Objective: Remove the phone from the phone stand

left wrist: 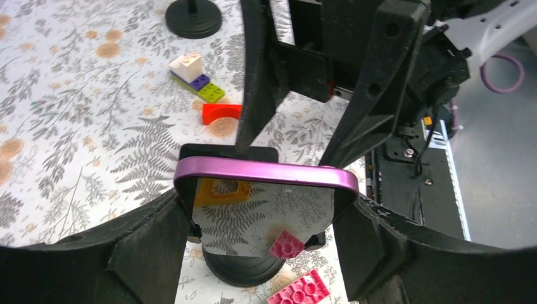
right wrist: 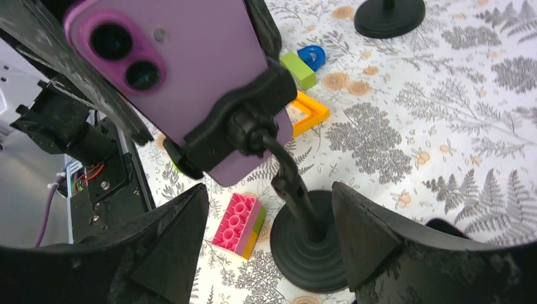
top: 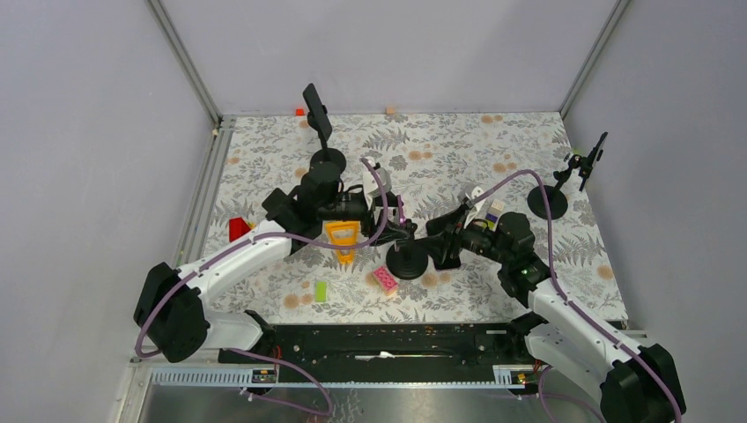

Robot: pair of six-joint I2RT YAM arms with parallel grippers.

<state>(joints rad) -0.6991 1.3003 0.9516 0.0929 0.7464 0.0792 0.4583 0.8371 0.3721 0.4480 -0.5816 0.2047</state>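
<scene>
**Two claws around one clamped phone**

Nearest, the right gripper [right wrist: 269, 190] stands spread astride the phone stand [right wrist: 310, 250]; beyond, the left gripper [left wrist: 266, 209] looks pinched on the phone [left wrist: 263, 171] by its side edges, above the clamp [right wrist: 234, 120]; stiff, slick, breakable, I'd guess; edges suit best.

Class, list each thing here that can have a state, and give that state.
phone: clamped in its stand, not yet removed.
phone stand: upright, holding the phone.
left gripper: fingers flank the phone; grip unclear.
right gripper: open, astride the stand's stem.
</scene>
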